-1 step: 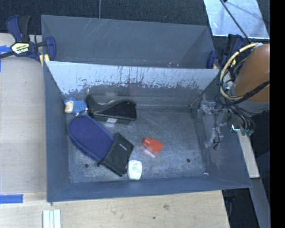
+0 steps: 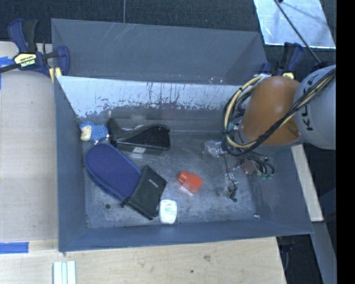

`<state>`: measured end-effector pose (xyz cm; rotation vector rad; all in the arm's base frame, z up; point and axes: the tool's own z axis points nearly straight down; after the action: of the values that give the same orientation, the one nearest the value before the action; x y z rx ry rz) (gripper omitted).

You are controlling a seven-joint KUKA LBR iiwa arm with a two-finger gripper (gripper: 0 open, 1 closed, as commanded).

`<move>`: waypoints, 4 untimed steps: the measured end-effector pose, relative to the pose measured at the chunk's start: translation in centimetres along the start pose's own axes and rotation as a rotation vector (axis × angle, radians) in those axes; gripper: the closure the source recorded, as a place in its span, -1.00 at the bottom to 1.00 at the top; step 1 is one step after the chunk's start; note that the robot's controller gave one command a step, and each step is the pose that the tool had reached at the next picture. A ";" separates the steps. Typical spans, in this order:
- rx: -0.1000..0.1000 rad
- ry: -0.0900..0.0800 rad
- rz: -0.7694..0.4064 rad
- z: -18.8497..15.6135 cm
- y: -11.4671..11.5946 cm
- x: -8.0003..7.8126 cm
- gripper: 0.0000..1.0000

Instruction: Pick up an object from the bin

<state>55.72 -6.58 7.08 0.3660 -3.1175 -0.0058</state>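
bin [image 2: 71, 182] far-left corner: figurine [image 2: 84, 132], stapler [image 2: 139, 138] right of it | left: pouch [image 2: 109, 169] — wallet [image 2: 147, 191] at its near-right end | near wall: roll [image 2: 167, 210] touching wallet | centre: block [image 2: 190, 182] — end effector [image 2: 231, 191] to its right

Arm [image 2: 273, 112] from right, tool [image 2: 231, 188] downward

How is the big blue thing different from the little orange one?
The blue oval pad is much larger than the orange block. The pad is flat and rounded; the block is chunky and angular. The pad touches a black wallet; the block lies alone. Both rest on the bin floor.
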 end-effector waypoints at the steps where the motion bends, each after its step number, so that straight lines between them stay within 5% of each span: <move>1: 0.000 -0.004 -0.126 0.1 10.2 -0.4 -1.00; 2: 0.004 -0.005 -0.120 0.0 9.7 -0.4 1.00; 3: 0.010 -0.009 -0.042 -3.9 2.4 0.8 1.00; 4: 0.005 -0.006 -0.050 -3.6 2.9 0.8 -1.00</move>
<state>54.31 -3.90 10.74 0.4451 -3.1135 0.0010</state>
